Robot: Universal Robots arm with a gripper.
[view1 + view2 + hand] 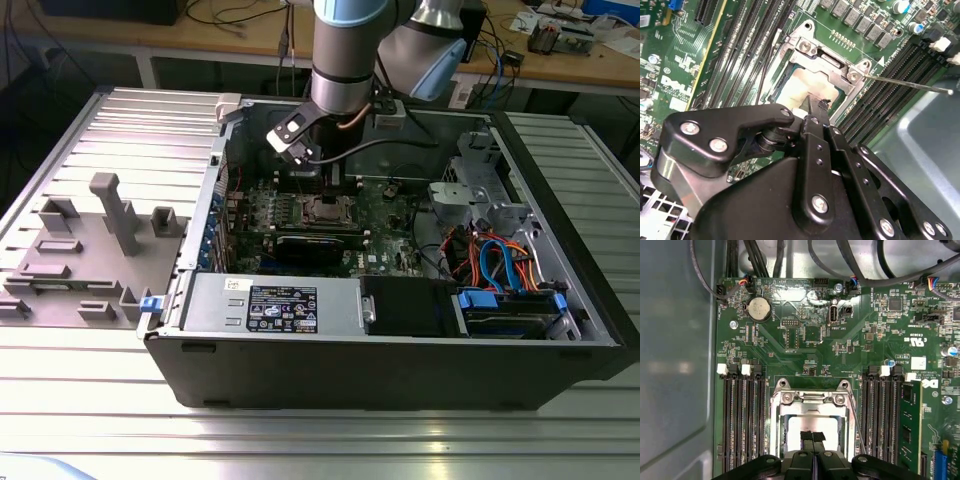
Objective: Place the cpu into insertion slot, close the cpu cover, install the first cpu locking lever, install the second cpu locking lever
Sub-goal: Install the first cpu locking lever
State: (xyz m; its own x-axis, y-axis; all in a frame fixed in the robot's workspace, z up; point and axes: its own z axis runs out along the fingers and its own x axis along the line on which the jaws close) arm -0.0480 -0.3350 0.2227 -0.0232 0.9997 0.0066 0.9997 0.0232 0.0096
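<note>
My gripper hangs just over the insertion slot in the middle of the motherboard, its two black fingertips pressed together and shut with nothing between them. The cpu lies in the slot, and its pale metal top shows in both wrist views beneath the fingertips. The cpu cover lies down over it, a silvery frame with a window. One thin wire locking lever sticks out free over the memory slots. A second lever runs along the other side of the socket.
Black memory slots flank the socket on both sides, and a long memory module stands in one of them. The open case's walls, a drive cage and orange and blue cables surround the board. Grey fixtures stand outside the case, toward the exterior view's left.
</note>
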